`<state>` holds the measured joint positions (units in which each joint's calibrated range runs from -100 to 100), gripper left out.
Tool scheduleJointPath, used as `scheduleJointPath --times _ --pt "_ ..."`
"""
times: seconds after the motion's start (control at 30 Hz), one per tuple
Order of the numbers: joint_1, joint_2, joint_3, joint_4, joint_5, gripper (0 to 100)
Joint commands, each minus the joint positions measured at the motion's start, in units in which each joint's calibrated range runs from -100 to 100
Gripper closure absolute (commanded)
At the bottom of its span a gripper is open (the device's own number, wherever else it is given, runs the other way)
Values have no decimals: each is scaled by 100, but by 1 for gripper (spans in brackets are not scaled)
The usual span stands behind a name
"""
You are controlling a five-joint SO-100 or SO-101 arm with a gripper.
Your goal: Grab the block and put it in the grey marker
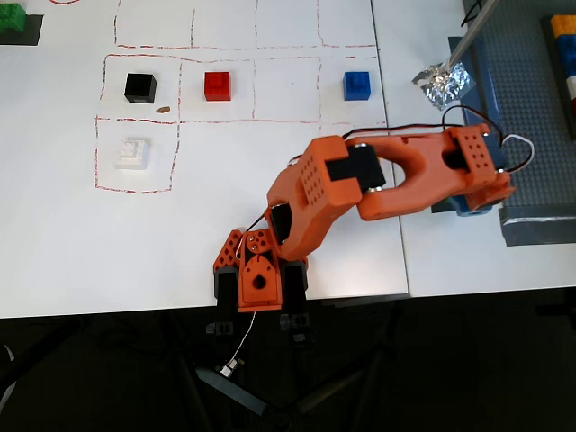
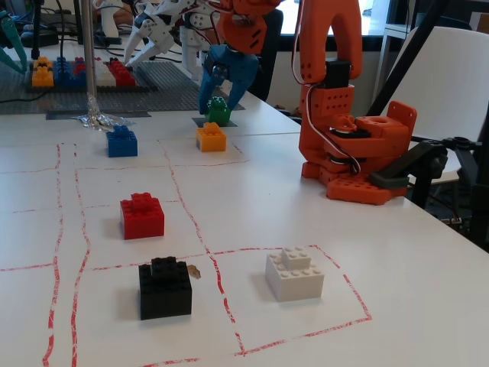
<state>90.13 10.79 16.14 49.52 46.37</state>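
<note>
In the fixed view the green block [image 2: 218, 115] sits on the grey marker [image 2: 197, 121] at the far end of the table, next to the studded baseplate. My gripper [image 2: 218, 105], with blue fingers [image 2: 208, 86], points down over it, one finger against each side of the block. In the overhead view the orange wrist covers the block. Only blue finger parts of the gripper [image 1: 463, 205] and an edge of the marker [image 1: 441, 207] show there.
An orange block [image 2: 211, 138] lies just in front of the marker. Blue [image 1: 358, 85], red [image 1: 218, 85], black [image 1: 140, 87] and white [image 1: 132, 151] blocks sit in red-lined squares. Crumpled foil [image 1: 443, 83] holds a pole. Another green brick [image 1: 13, 22] sits at the top left corner.
</note>
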Motion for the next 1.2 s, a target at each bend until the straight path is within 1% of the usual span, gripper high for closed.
scheduleJointPath --times 0.0,0.1,0.23,0.43,0.67,0.77,0.93,1.07,1.17 --pt "193 -256 -363 -127 78 98" --pt "211 -204 -254 -127 88 95" --pt "255 -118 -91 -127 83 85" --pt "237 -101 281 -127 5 75" --pt "70 -187 390 -95 -234 67" --pt "-80 -506 154 469 -386 66" --pt "-504 -1212 -417 1963 -645 65" --pt "-1139 -1858 -807 3179 -1011 67" --pt "-1801 -2307 -853 3799 -1348 68"
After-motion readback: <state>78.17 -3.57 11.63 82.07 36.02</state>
